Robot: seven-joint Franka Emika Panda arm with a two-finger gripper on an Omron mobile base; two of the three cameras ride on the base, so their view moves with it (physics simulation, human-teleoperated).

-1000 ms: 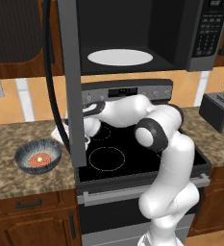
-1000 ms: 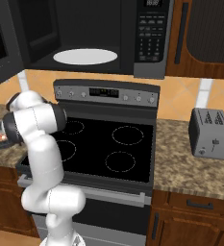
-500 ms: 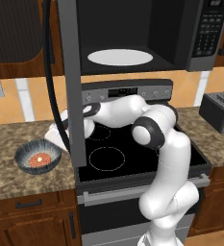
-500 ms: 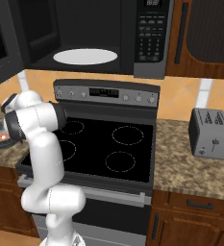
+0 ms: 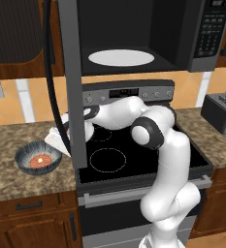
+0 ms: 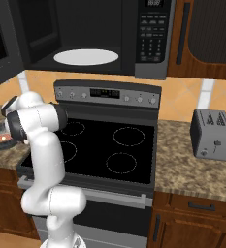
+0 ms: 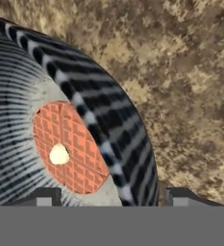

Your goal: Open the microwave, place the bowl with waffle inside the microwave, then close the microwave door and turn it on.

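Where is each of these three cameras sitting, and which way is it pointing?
Left base view: behind the arm to its left, looking forward and down at the stove, open microwave and bowl; the white arm rises at lower right.
Right base view: behind to its right, same stove, plus the toaster; the arm rises at lower left.
Hand view: on the hand, looking at the bowl's rim and the waffle; gripper at the bottom.
All three share the bowl on the counter.

Brown wooden cabinets (image 6: 197,213), speckled granite counter (image 6: 192,167), orange tiled wall (image 6: 182,99).
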